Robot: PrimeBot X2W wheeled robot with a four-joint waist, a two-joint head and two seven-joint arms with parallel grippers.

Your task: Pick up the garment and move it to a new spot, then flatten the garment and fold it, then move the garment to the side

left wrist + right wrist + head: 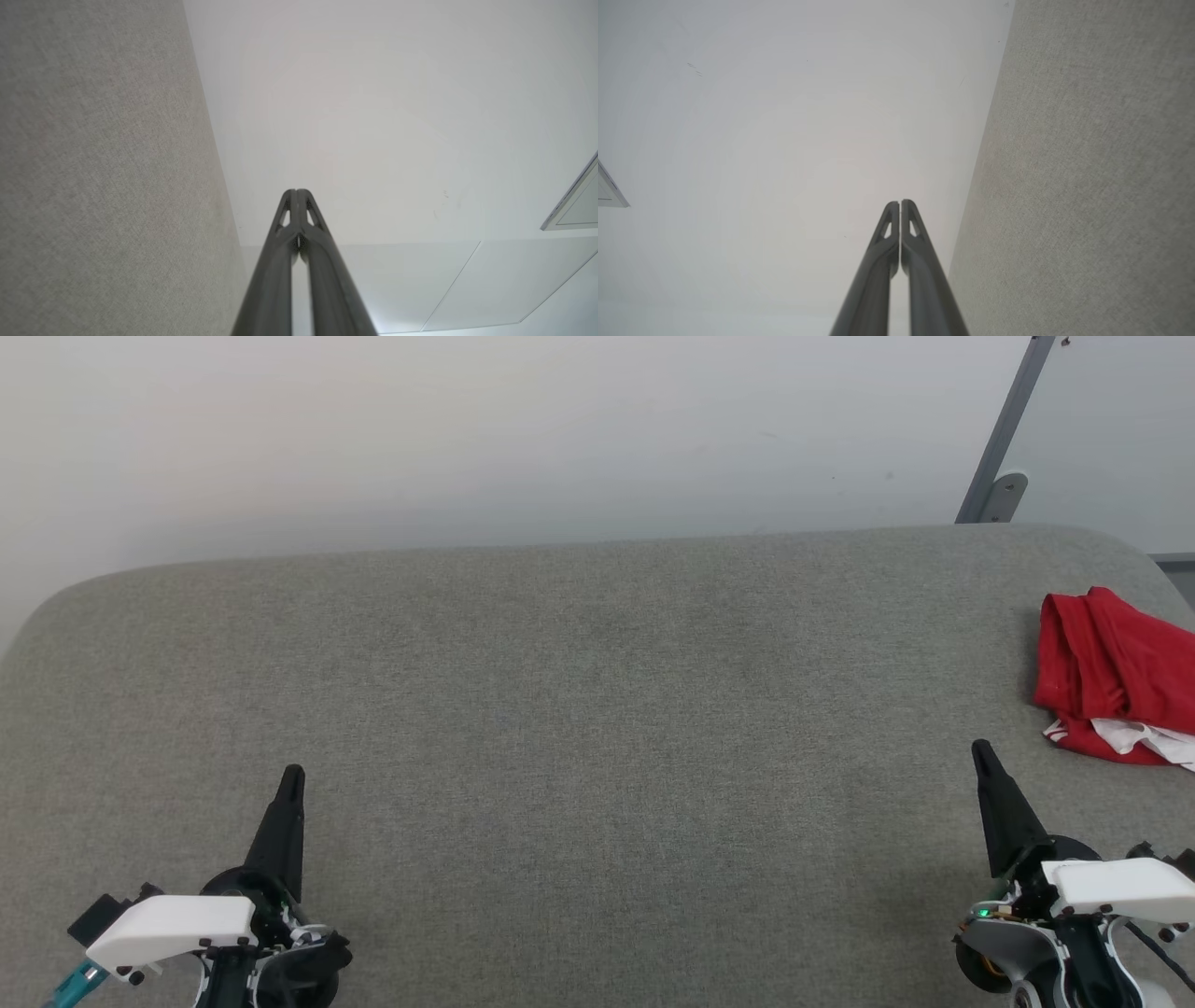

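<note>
**Finding:** The garment (1116, 677) is bunched at the right edge of the grey fabric worktop (597, 709) and is partly cut off in the head view.

**Grippers:** The left gripper (293, 773) and right gripper (980, 749) are held near the front corners. Their fingers are pressed together, nothing is gripped, and the cloth is not touched.

**Judgement:** Two stages are fitted: a heap awaiting collection, or a bundle already set aside. Should handling follow, several layers are best pinched together, as loose white cloth trails out.

Grey fabric-covered surface (597, 691), rounded far corners, met plain white wall (467, 429); slanted grey metal strut (1013, 420) stood upper right.
</note>
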